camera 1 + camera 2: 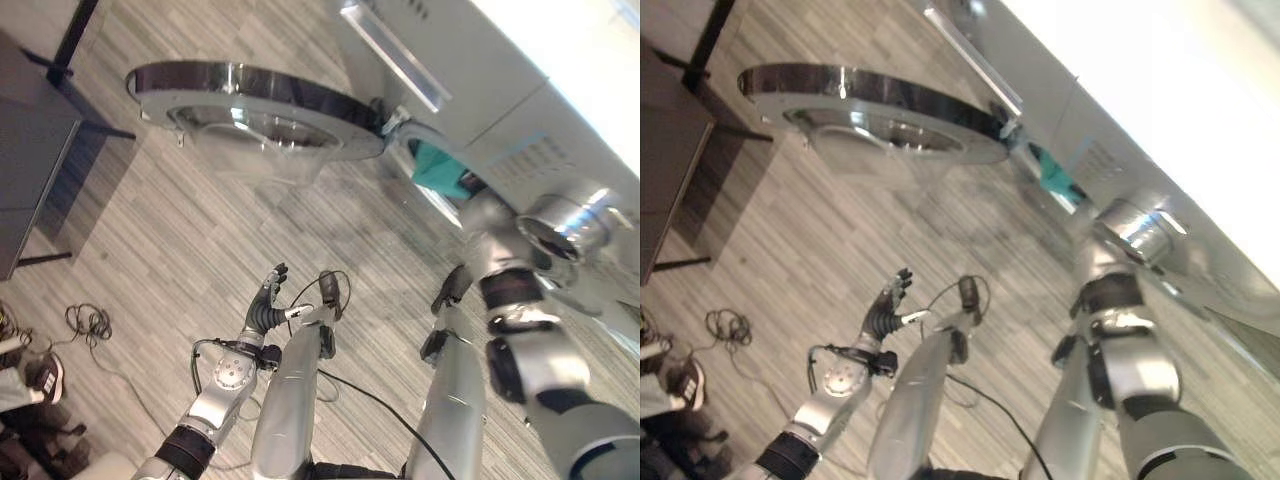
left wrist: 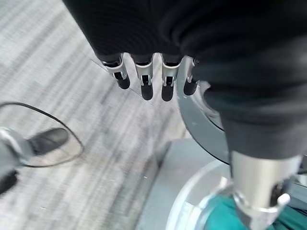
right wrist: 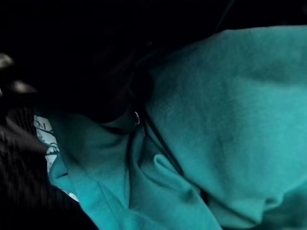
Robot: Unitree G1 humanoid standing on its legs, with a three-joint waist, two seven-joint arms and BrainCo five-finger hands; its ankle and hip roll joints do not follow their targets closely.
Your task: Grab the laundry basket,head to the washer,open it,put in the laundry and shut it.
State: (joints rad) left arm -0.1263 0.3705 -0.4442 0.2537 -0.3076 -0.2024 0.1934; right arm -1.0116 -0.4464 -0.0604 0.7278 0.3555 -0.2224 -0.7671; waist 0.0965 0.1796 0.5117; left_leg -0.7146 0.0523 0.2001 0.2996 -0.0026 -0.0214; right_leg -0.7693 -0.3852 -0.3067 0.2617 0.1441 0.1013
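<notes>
Right now the teal cloth garment (image 1: 437, 168) bulges from the white washer's (image 1: 500, 80) mouth, right arm reaching in, its fingers hidden; left hand (image 1: 266, 305) hangs relaxed. Round chrome-rimmed glass door (image 1: 255, 100) could trap cloth.

Head eyes look down; wrist cameras close.

A grey wood-grain floor (image 1: 200, 250) spreads beneath the scene. A dark counter (image 1: 30, 150) stands at its edge on a thin black leg (image 1: 75, 35), well apart from the fingers (image 1: 272, 285). A loose coil of thin cable (image 1: 88, 322) lies on the floor, well to the left of the fingers and farther from the robot than they are. Beyond the coil, at the edge of sight, a shoe (image 1: 45, 378) rests on the floor.
</notes>
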